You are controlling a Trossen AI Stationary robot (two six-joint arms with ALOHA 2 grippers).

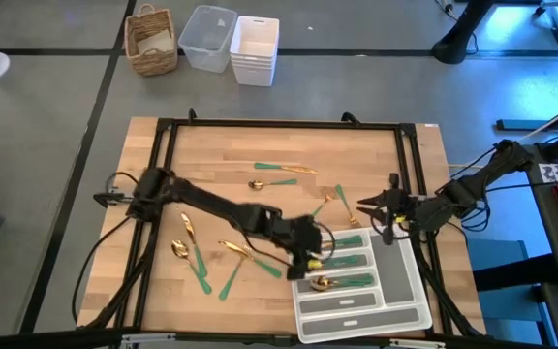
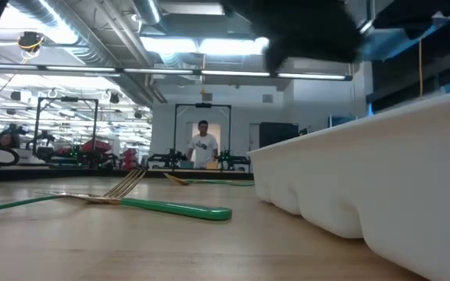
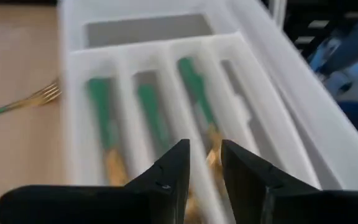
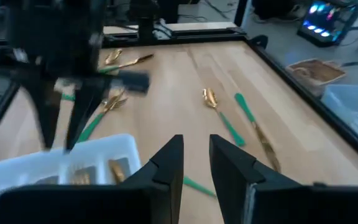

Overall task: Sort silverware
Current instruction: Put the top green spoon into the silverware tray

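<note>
Loose silverware (image 1: 194,254) is scattered on the table (image 1: 221,155) left of the tray (image 1: 395,291) — still unsorted. The left gripper (image 1: 308,260) is held over the tray's long compartments, fingers (image 3: 166,180) slightly apart with nothing between them, likely just after a drop; green-handled pieces (image 3: 194,87) lie in the slots. The right gripper (image 1: 374,208) is moving near the tray's far edge — fingers apart, empty.

the high view looks straight down on the whole worktop (image 1: 260,155) from well above. the low view sits at worktop level, close against the white tray (image 2: 381,179), facing into the room. the left wrist view looks closely down into that tray (image 3: 160,37); the right wrist view faces across the worktop, sharing the tray (image 4: 55,165).
</note>
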